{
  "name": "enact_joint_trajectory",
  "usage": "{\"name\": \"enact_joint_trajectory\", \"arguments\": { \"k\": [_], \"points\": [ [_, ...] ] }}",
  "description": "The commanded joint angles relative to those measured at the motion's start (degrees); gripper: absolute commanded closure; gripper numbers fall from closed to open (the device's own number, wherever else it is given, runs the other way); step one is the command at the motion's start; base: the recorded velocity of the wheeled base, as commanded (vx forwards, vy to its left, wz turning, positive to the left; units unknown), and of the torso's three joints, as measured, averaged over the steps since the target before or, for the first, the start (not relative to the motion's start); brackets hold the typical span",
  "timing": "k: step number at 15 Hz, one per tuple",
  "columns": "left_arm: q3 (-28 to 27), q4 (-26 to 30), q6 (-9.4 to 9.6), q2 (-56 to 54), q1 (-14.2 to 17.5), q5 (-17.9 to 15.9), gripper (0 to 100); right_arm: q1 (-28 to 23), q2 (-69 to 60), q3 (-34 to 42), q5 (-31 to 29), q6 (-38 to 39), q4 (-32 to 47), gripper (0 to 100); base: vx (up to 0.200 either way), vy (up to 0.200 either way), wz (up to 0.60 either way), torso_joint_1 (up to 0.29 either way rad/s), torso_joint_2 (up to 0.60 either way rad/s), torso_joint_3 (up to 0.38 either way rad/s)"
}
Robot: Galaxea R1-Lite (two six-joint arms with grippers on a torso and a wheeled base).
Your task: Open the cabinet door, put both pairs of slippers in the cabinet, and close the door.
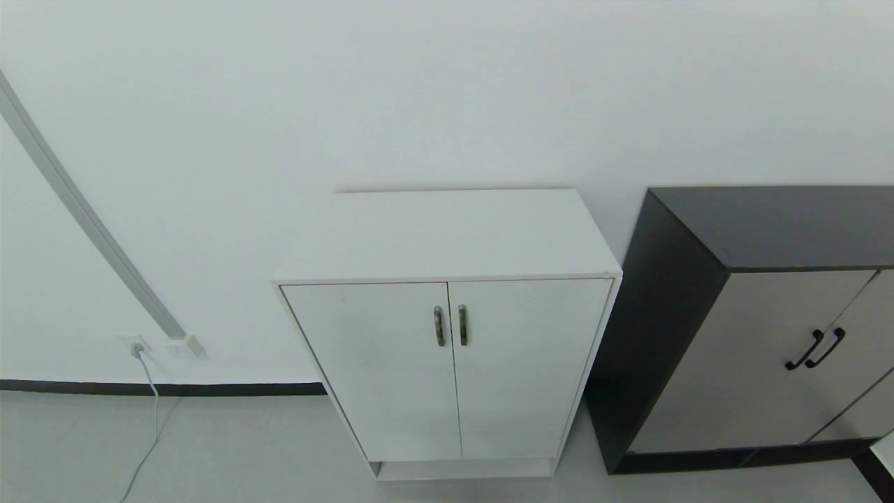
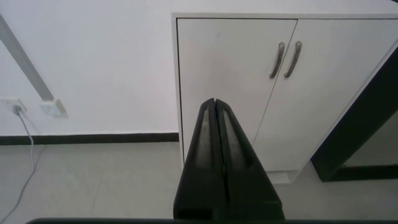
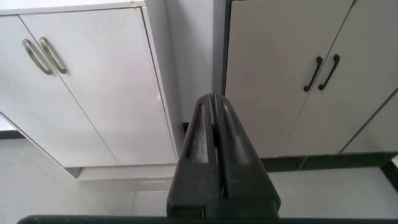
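The white two-door cabinet (image 1: 391, 363) stood on the floor (image 1: 244, 447) against the wall (image 1: 279, 105), both doors shut, just beside a black cabinet (image 1: 670, 314). The left tool (image 2: 214, 106) and right tool (image 3: 216, 99) were clenched, grasping nothing.

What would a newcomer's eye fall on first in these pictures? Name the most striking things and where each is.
The white cabinet stands shut against the wall, mid-picture in the head view, its two metal handles side by side at the centre. A black cabinet stands close on its right. The left gripper and right gripper point toward the cabinets, jaws closed together.
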Motion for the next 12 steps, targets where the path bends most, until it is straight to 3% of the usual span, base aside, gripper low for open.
{"name": "enact_joint_trajectory", "arguments": {
  "k": [1, 7, 12],
  "points": [
    [0.0, 0.0, -0.04, 0.1, 0.0, 0.0, 100, 0.0, 0.0, 0.0, 0.0, 0.4, -0.1, 100, 0.0, 0.0, 0.0, 0.0, 0.0, 0.0],
    [0.0, 0.0, -0.04, 0.1, 0.0, 0.0, 100, 2.7, 4.4, 0.0, 3.3, -3.1, 0.2, 100, 0.0, 0.0, 0.0, 0.0, 0.0, 0.0],
    [0.0, 0.0, -0.04, 0.1, 0.0, 0.0, 100, 0.0, 0.0, 0.0, 2.5, -2.3, 0.2, 100, 0.0, 0.0, 0.0, 0.0, 0.0, 0.0]
  ]
}}
